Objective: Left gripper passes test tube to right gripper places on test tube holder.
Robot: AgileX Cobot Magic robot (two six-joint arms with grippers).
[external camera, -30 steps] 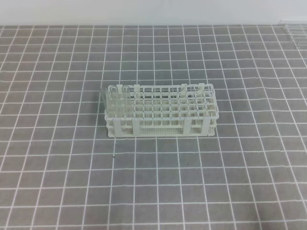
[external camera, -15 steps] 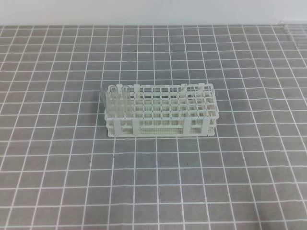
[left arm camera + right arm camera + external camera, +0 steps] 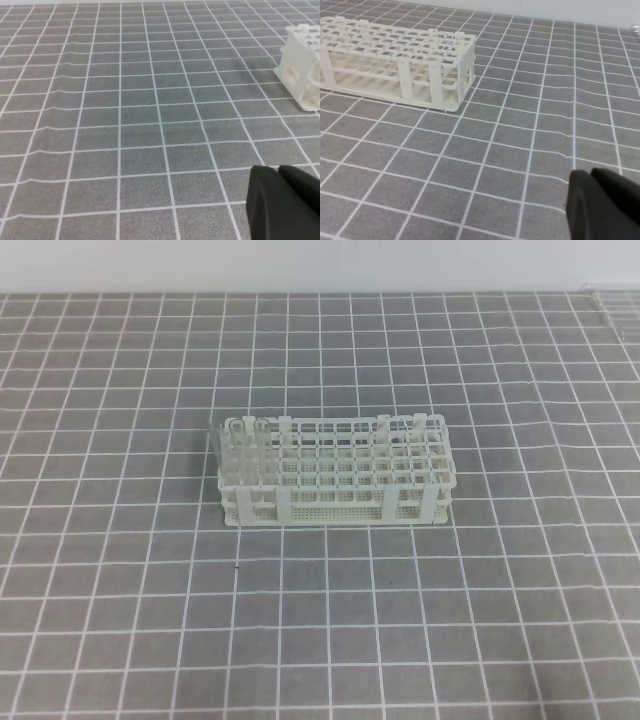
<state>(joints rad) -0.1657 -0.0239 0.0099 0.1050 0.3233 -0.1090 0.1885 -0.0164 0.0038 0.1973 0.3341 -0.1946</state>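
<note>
White test tube holder (image 3: 335, 475) on gridded mat (image 3: 150, 620)

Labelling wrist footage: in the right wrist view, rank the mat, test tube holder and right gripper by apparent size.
1. mat
2. test tube holder
3. right gripper, only partly in frame, and nearness to the camera enlarges it.

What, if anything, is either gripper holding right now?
Nothing. The left gripper and the right gripper both have their fingers shut together with nothing between them.

A lab bench — white test tube holder (image 3: 335, 472) on gridded mat (image 3: 400, 620).
</note>
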